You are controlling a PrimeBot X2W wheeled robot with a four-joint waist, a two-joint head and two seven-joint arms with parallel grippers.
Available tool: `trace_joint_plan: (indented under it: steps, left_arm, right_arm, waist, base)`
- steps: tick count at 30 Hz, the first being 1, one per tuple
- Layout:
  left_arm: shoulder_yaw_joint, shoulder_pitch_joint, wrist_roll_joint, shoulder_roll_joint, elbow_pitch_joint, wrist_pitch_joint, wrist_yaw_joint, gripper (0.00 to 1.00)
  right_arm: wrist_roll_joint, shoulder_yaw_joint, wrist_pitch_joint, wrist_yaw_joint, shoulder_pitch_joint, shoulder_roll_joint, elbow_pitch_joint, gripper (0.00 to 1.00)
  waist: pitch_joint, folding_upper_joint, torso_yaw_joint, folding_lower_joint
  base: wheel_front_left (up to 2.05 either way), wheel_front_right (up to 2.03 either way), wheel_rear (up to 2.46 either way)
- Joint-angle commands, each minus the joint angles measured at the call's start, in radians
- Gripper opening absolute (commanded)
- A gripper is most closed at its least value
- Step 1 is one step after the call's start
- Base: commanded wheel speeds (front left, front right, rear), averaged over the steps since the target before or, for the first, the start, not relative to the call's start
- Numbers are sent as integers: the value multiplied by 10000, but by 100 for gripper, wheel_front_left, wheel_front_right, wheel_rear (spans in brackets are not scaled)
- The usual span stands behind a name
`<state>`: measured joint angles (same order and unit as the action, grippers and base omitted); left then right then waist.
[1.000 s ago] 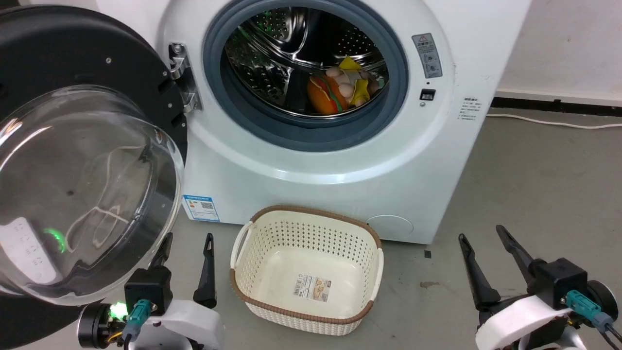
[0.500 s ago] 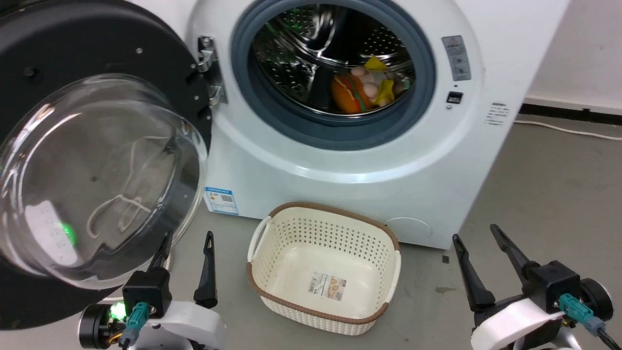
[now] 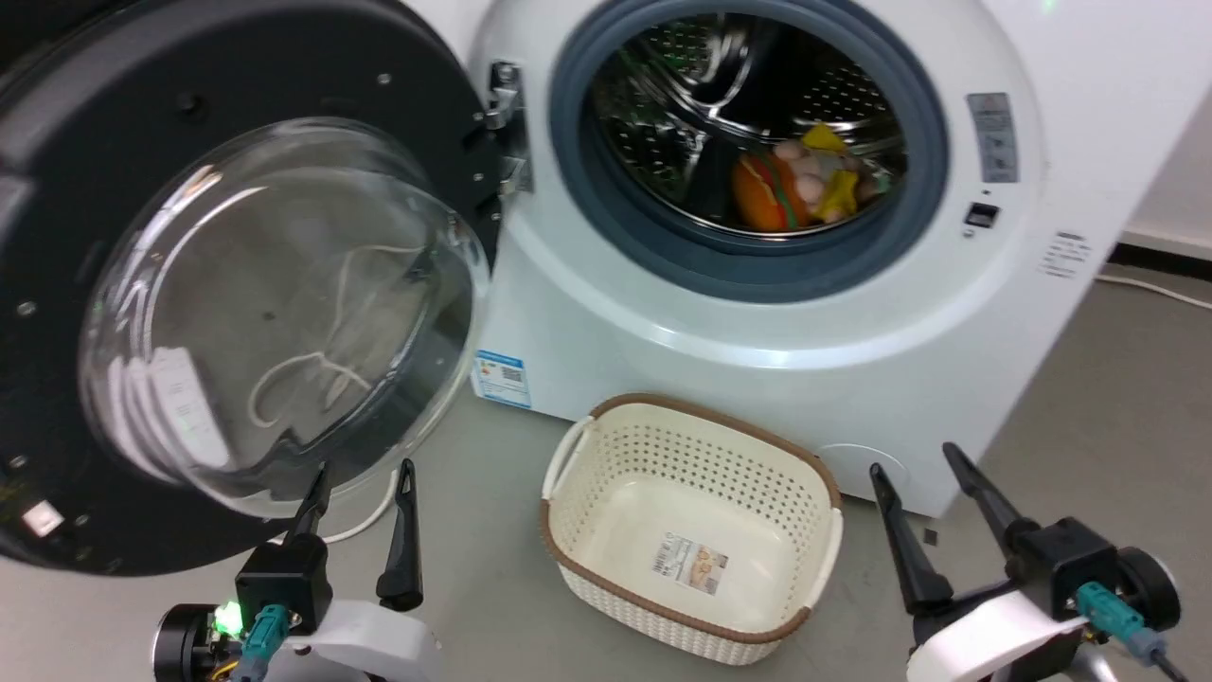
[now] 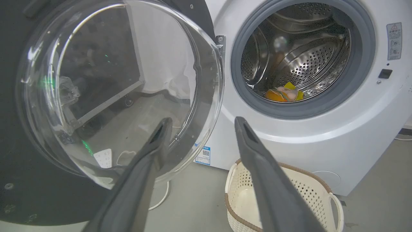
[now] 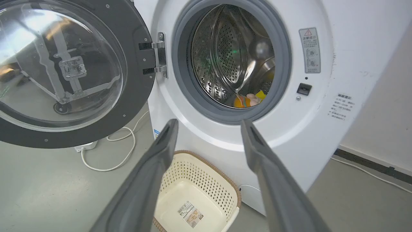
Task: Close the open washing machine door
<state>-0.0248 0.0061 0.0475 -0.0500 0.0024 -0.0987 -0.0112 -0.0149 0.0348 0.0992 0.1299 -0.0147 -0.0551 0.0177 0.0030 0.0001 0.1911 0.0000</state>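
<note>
The washing machine door (image 3: 170,114) stands wide open at the left, a glossy black disc with a bulging clear glass bowl (image 3: 284,313), hinged (image 3: 502,123) to the white washing machine (image 3: 757,360). The door (image 4: 19,180) and the machine (image 4: 305,141) fill the left wrist view, and both door (image 5: 135,80) and machine (image 5: 322,106) appear from the right wrist. Soft toys (image 3: 795,185) lie in the steel drum. My left gripper (image 3: 365,474) is open just below the glass bowl, touching nothing. My right gripper (image 3: 914,459) is open at the lower right, empty.
A cream perforated basket with a brown rim (image 3: 691,530) sits on the grey floor in front of the machine, between my grippers. A white cable (image 5: 119,151) and a small white box (image 5: 85,146) lie on the floor under the door. The wall's dark skirting (image 5: 367,161) runs at right.
The head camera has turned left, so the machine, door and basket have all shifted right in the picture. Both grippers stay open in the same places at the bottom.
</note>
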Motion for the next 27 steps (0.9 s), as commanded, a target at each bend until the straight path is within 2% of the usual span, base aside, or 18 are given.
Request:
trace_joint_plan:
  steps: [1,27]
  left_arm:
    - [-4,164,61,-1,-23,-104,-35,100]
    - [365,800,444,-2,-703,-647,-526,100]
  right_arm:
    - [72,86,102,3,181,21,49,100]
    - [100,1381,644,5,-477,31,800,100]
  waist:
    - [-2,-1,211,0]
    - [208,-1,1440,0]
  base:
    - [0,0,0]
    - [0,0,0]
